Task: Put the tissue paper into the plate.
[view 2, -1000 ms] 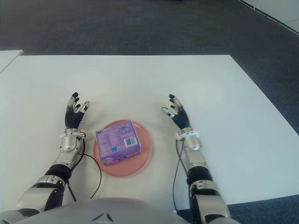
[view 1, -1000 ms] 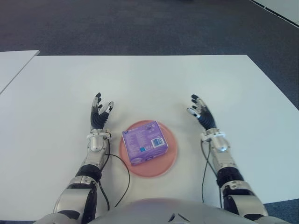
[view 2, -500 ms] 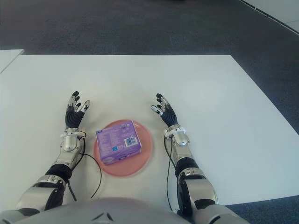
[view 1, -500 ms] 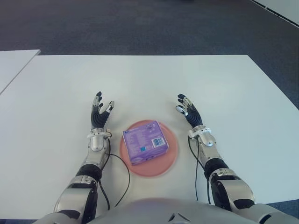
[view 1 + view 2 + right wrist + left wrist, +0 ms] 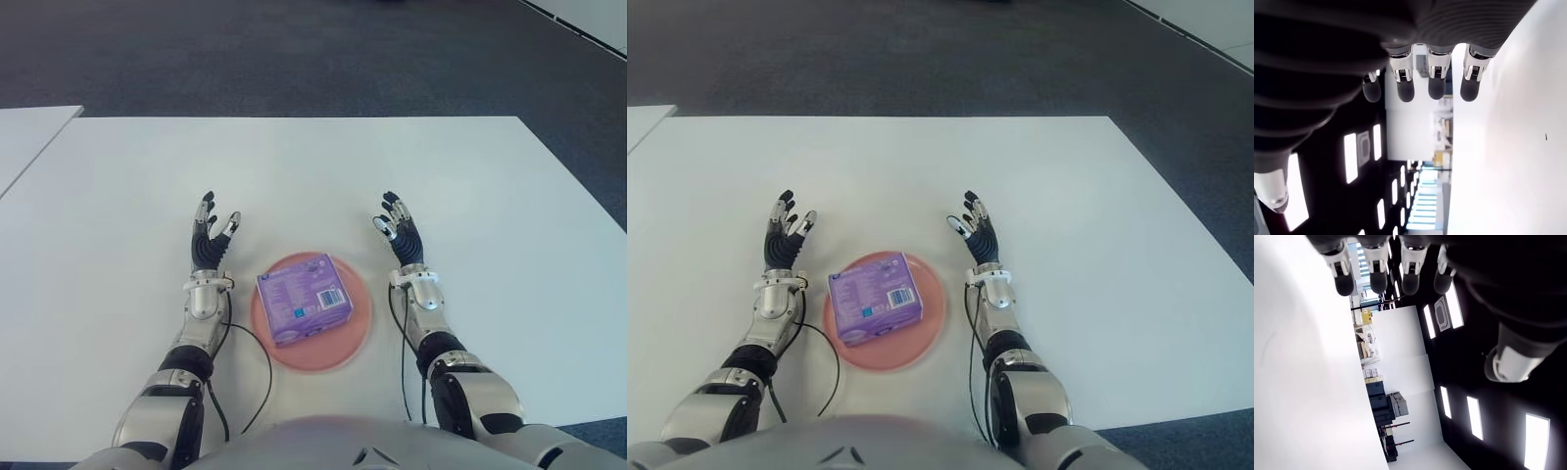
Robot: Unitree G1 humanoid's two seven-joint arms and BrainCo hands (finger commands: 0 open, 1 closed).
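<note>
A purple tissue pack [image 5: 304, 299] lies flat in the pink plate [image 5: 357, 333] on the white table, near my body. My left hand [image 5: 211, 235] shows just left of the plate, fingers straight and spread, holding nothing. My right hand [image 5: 398, 228] shows just right of the plate's far side, also open and empty. Both wrist views show straight fingers [image 5: 1378, 281] with nothing between them, and the right hand's fingers [image 5: 1436, 83] stand the same way.
The white table [image 5: 313, 166] stretches wide beyond the hands. A second white table's corner [image 5: 24, 132] sits at the far left. A black cable [image 5: 257, 372] loops on the table beside my left forearm. Dark carpet lies past the far edge.
My right hand has swung inward toward the plate and now points more straight ahead. The left hand, the plate and the tissue pack have not moved.
</note>
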